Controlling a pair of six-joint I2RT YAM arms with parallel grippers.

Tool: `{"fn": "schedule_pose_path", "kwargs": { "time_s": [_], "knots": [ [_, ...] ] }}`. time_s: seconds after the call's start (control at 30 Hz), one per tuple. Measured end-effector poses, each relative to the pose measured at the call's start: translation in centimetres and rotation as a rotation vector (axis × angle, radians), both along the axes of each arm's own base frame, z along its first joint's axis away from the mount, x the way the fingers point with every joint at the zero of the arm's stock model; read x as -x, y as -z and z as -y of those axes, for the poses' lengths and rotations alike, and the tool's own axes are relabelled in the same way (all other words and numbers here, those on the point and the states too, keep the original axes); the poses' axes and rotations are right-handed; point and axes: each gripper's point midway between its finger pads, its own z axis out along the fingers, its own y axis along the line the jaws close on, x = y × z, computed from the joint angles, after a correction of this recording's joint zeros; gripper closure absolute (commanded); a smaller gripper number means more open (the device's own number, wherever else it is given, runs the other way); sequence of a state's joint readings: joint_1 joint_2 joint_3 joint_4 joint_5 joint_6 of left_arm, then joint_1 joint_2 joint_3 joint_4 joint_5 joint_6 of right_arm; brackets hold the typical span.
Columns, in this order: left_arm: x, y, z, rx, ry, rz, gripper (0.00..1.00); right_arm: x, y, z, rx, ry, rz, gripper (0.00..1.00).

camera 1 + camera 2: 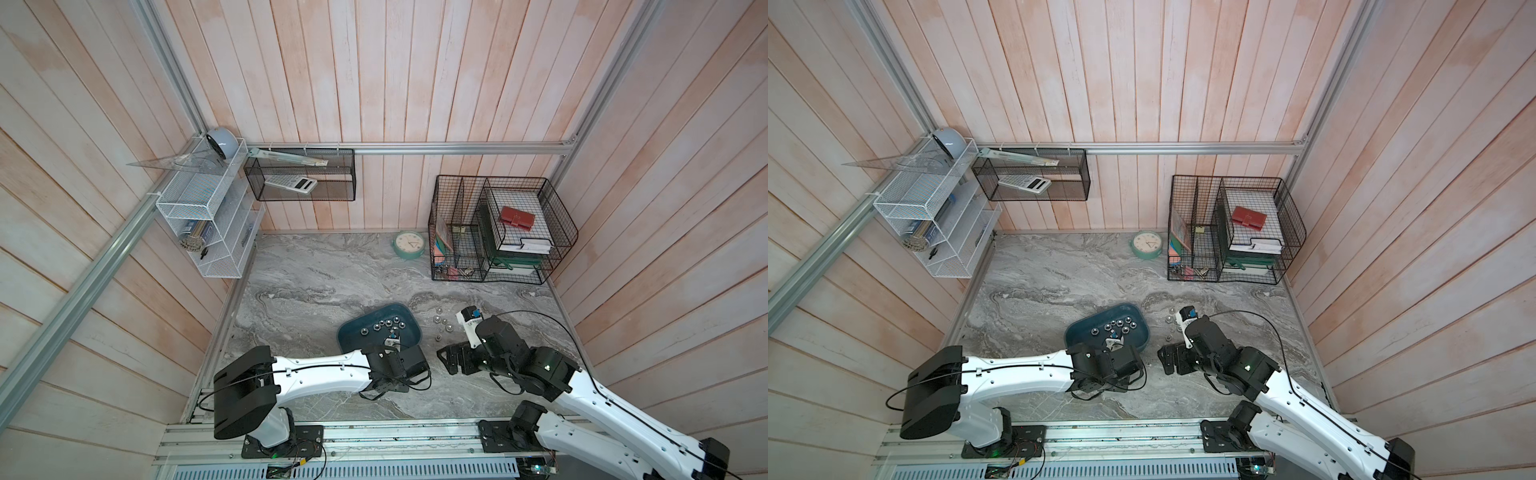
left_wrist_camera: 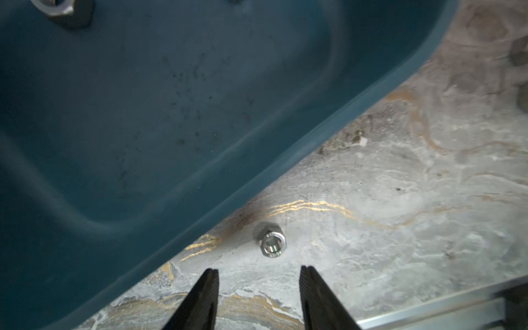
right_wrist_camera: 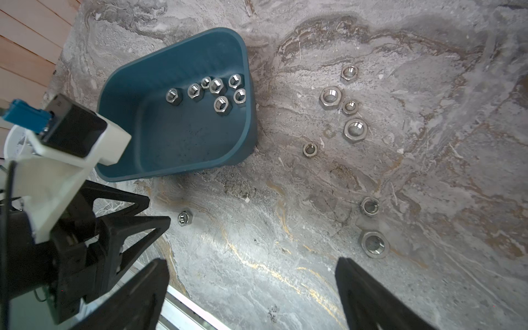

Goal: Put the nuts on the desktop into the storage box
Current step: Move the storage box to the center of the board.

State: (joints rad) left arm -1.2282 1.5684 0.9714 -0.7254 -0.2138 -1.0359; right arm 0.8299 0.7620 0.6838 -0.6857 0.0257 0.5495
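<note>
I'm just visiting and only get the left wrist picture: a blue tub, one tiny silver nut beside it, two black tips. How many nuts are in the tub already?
Observer: Seven nuts lie in the storage box, bunched toward one side; the right wrist view shows them.
Operator: Is mine the last one outside?
Observer: No. Seven loose nuts lie scattered on the desktop beside the box, toward the right arm.
Operator: Is that arm carrying one?
Observer: No. The right fingers stand wide apart with nothing between them.
</note>
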Motion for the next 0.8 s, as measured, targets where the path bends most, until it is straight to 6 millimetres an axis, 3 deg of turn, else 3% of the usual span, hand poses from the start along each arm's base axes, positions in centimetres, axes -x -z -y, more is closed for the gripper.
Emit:
{"fn": "schedule_pose_path", "kwargs": {
  "time_s": [0.17,0.53,0.8],
  "knots": [
    [-1.1,0.5,-1.0,-0.017,-0.021,0.000,0.46,0.1,0.1,0.2,0.007,0.002,-0.002,0.02],
    [-5.2,1.3,-5.3,-0.103,-0.005,0.006,0.43,0.0,0.6,0.4,0.028,0.013,-0.014,0.02],
    [-3.5,1.3,-3.7,-0.081,0.072,-0.006,0.42,0.0,0.7,0.4,0.027,0.025,-0.026,0.02]
  ]
}}
